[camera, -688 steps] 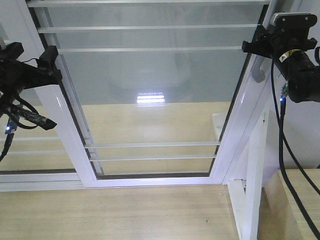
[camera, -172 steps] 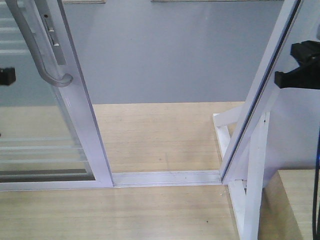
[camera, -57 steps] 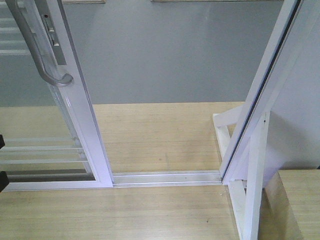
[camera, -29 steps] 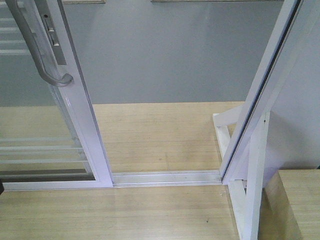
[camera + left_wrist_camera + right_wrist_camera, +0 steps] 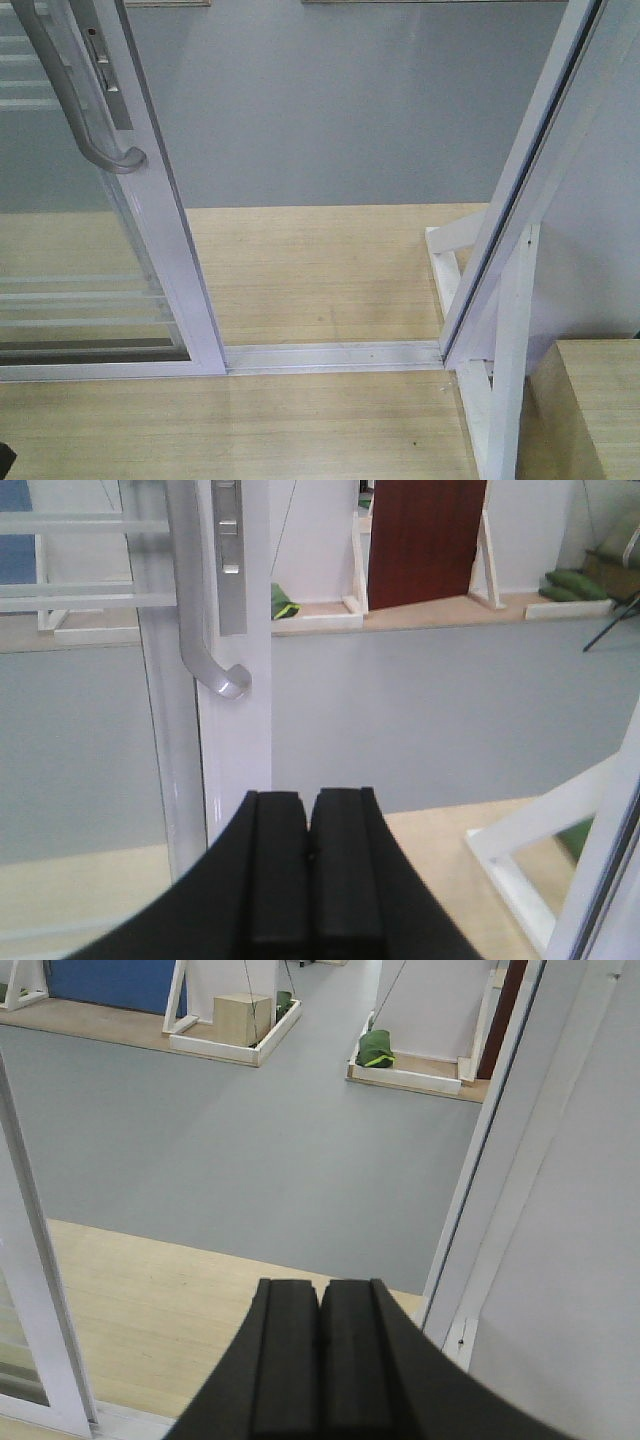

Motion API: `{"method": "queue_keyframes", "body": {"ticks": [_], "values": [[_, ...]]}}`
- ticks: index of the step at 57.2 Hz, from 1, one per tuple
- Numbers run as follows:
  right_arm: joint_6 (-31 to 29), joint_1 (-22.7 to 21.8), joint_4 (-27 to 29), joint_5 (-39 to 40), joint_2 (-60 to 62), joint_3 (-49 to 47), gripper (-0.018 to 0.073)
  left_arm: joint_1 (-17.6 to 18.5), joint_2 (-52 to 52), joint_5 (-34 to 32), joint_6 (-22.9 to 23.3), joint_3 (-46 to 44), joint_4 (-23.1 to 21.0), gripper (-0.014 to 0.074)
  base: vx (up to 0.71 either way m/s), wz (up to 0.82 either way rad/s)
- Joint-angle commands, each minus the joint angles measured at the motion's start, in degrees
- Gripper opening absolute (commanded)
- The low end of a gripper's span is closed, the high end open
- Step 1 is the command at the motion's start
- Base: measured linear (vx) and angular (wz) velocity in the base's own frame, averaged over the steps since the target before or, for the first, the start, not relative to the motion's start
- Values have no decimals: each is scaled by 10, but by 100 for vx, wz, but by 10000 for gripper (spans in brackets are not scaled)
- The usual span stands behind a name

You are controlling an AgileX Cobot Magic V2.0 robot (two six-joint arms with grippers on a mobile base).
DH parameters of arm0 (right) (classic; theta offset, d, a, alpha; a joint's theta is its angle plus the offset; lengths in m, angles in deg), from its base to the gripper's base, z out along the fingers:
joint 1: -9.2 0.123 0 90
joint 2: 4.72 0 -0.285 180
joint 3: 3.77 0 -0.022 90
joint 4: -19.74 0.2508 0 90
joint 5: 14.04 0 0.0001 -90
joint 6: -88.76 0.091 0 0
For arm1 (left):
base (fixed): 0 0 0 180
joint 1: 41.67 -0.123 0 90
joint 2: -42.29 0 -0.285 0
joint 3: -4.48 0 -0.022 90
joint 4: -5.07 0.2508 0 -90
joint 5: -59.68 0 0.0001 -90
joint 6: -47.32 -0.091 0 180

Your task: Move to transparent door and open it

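Transparent door [image 5: 95, 250] sits slid over to the left, doorway open; both left fingers [image 5: 278, 880] and right fingers [image 5: 285, 1360] pressed together, holding nothing.

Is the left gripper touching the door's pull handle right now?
Apart. In the left wrist view the left gripper, jaws shut, sits low in the frame, with bare white door frame showing between it and the curved end of the grey pull handle of the transparent door.
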Motion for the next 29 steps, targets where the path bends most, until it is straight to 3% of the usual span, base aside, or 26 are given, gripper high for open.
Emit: {"method": "queue_keyframes", "body": {"ticks": [1, 29], "values": [[-1, -2, 3, 41, -6, -16, -3, 1, -8, -92, 3, 11, -9, -3, 0, 0], [-1, -2, 4, 40, -6, -16, -3, 1, -9, -85, -6, 9, 1, -3, 0, 0]]}}
